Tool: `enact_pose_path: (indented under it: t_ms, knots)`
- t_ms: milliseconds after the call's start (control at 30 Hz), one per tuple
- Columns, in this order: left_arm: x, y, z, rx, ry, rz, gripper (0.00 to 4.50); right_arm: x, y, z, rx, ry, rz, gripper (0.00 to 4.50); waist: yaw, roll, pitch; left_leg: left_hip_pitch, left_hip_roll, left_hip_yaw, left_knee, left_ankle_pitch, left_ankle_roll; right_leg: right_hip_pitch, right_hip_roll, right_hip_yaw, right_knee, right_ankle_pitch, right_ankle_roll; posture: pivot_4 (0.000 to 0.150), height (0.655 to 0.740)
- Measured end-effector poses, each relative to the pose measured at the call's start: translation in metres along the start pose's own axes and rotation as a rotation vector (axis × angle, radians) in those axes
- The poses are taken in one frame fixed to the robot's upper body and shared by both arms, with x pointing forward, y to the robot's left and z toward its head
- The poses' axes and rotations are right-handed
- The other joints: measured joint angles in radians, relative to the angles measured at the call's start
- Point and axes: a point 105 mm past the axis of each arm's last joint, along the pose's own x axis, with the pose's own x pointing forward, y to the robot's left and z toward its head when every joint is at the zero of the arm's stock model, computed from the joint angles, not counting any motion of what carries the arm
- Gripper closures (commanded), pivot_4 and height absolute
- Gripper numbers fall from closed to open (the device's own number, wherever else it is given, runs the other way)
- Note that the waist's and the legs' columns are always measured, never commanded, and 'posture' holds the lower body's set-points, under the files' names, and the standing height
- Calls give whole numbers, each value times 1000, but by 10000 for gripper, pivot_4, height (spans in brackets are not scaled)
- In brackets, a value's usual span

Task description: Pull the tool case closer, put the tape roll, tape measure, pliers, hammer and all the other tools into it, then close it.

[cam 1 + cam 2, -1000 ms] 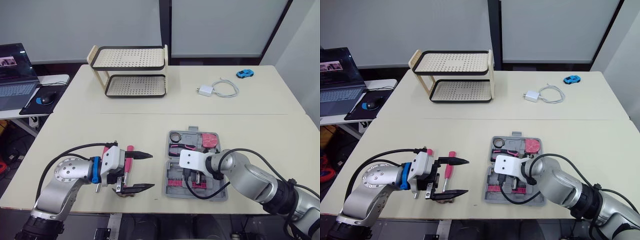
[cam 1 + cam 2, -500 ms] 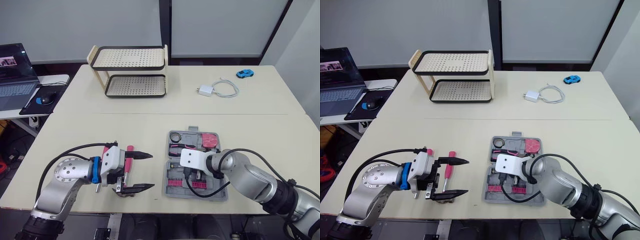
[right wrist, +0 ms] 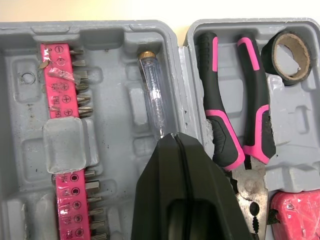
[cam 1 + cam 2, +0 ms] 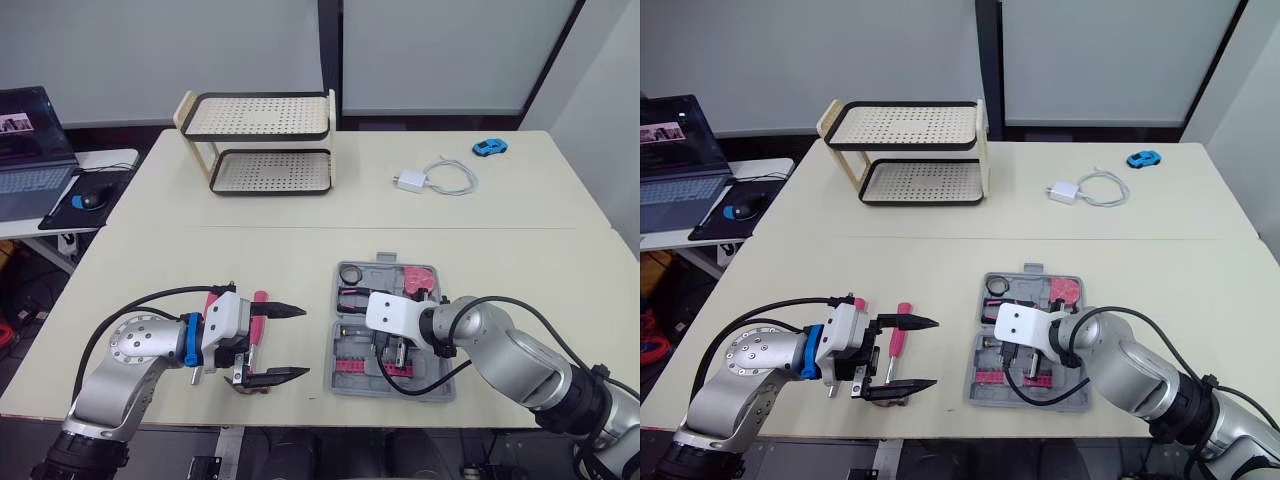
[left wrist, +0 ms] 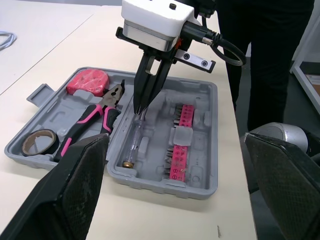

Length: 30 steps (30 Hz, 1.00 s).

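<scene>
Jaws on the right arm are pressed together, tips down in the case at the blade end of the clear tester. The tester lies in its slot beside the bit strip; the jaws do not pinch it. Left jaws gape wide and hold nothing, hovering low over the worktop just left of the case, with a pink-handled tool lying on the table beneath them.

The case sits open near the front edge. The tape roll, pliers and tape measure lie in its far half.

The step in hand looks like seating the tester. Next, the right jaws should lift straight clear. The left jaws then need to drop and close on the pink handle, ready to carry it across to a free slot.
</scene>
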Motion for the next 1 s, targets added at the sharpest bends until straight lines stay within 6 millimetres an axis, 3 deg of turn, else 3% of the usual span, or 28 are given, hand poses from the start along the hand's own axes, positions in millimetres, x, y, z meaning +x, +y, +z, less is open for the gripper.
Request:
enact_pose_path:
  t_ms: [1000]
  knots:
    - [0, -1, -1, -6, 2, -1, 0, 20, 16, -18, 47, 24, 22, 44584, 1, 0, 0, 0, 0, 0, 0, 1, -2, 0, 0, 0, 0, 0, 0, 1500, 7400]
